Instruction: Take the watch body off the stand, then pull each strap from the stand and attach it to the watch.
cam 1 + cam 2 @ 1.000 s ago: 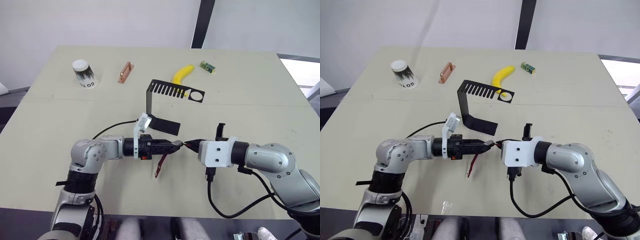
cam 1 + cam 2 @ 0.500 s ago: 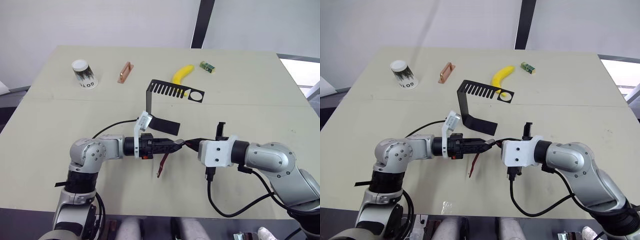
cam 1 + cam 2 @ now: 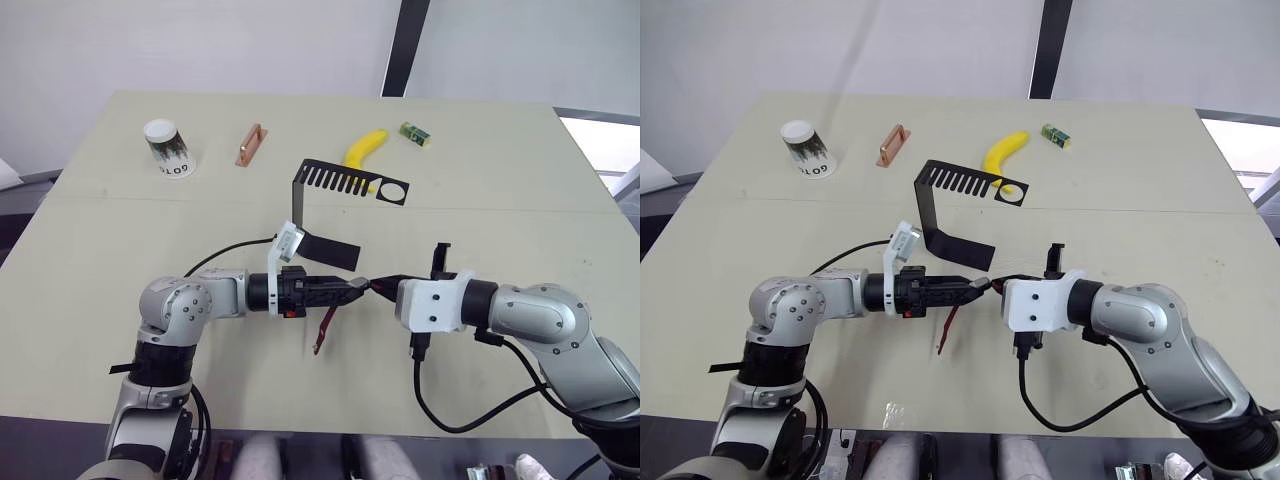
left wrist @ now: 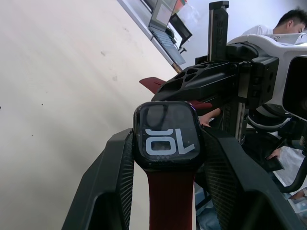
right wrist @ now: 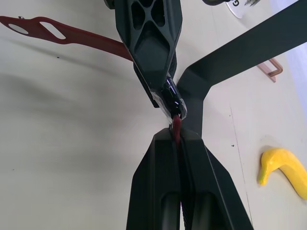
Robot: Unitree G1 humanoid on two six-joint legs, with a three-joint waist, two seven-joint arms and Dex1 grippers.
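Observation:
The watch body (image 4: 167,136) is a small black case with light digits, and my left gripper (image 3: 352,290) is shut on its sides above the table's front middle. One dark red strap (image 3: 324,328) is attached to it and hangs down toward the table. My right gripper (image 3: 381,289) faces the left one, shut on the second dark red strap (image 5: 177,125), whose end touches the watch body (image 5: 171,101). The black stand (image 3: 340,185) sits behind both grippers, with no watch body or strap on it.
At the back of the table stand a paper cup (image 3: 168,147), a copper handle (image 3: 250,145), a banana (image 3: 365,150) and a small green block (image 3: 416,134). A black cable (image 3: 440,420) trails from my right wrist near the front edge.

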